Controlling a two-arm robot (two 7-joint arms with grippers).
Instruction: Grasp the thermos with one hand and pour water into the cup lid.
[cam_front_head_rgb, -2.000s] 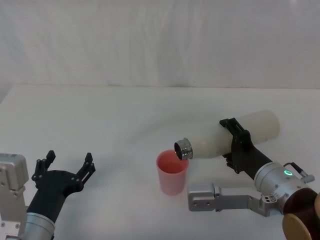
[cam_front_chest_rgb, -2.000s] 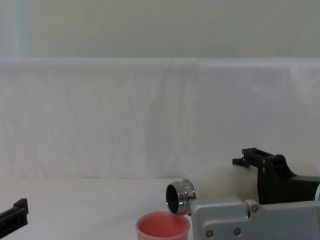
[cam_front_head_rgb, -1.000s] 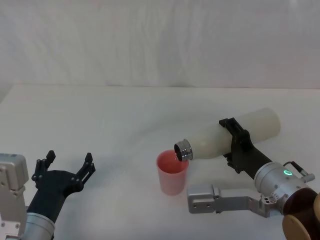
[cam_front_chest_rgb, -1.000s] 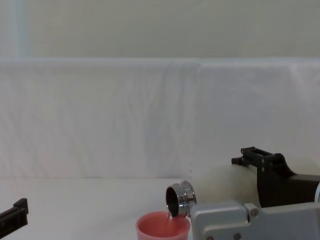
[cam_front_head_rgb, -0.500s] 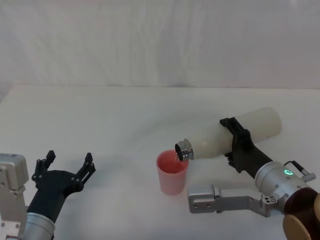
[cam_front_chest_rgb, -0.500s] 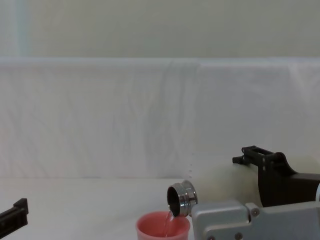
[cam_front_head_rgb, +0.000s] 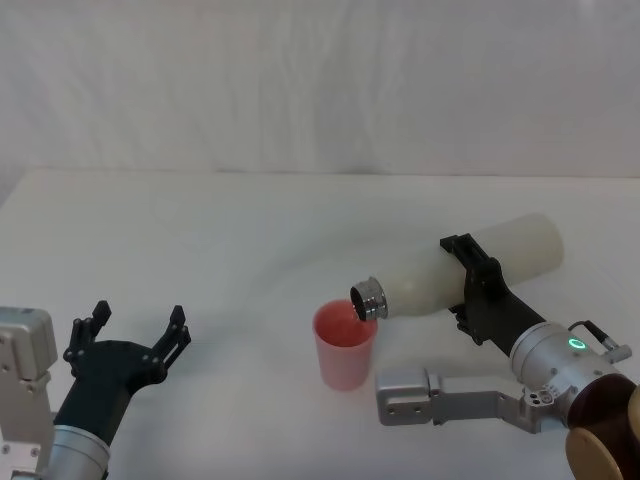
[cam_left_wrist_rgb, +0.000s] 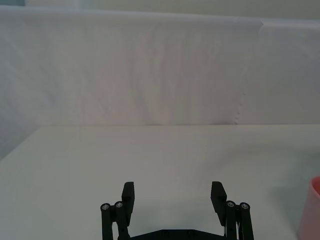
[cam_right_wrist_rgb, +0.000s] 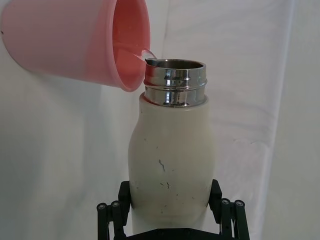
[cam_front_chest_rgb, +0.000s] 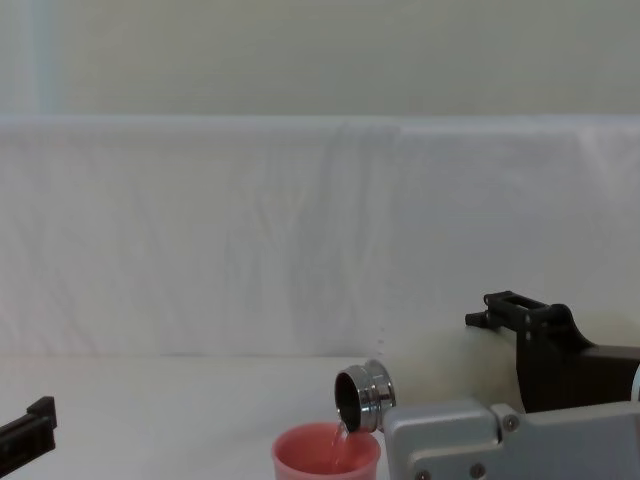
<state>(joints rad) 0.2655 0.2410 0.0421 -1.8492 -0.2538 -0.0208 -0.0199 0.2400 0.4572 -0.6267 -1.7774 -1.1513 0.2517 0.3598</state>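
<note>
White table (cam_front_head_rgb: 200, 230), white backdrop; right tool (cam_front_head_rgb: 468, 283) grasping thermos (cam_front_head_rgb: 440, 272) over cup lid (cam_front_head_rgb: 345, 345); left tool (cam_front_head_rgb: 128, 333) released.

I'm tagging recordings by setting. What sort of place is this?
Probably a staged robot test bench rather than a home: a white-covered table against a draped white backdrop, bearing a thermos and a pink cup lid.

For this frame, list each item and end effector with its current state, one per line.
thermos: uncapped, tipped nearly level, neck over the cup lid, water running out.
cup lid: upright on the table, open side up, taking the stream.
right end effector: shut on the thermos body, holding it off the table.
left end effector: open, holding nothing, low at the near left, apart from both.
</note>
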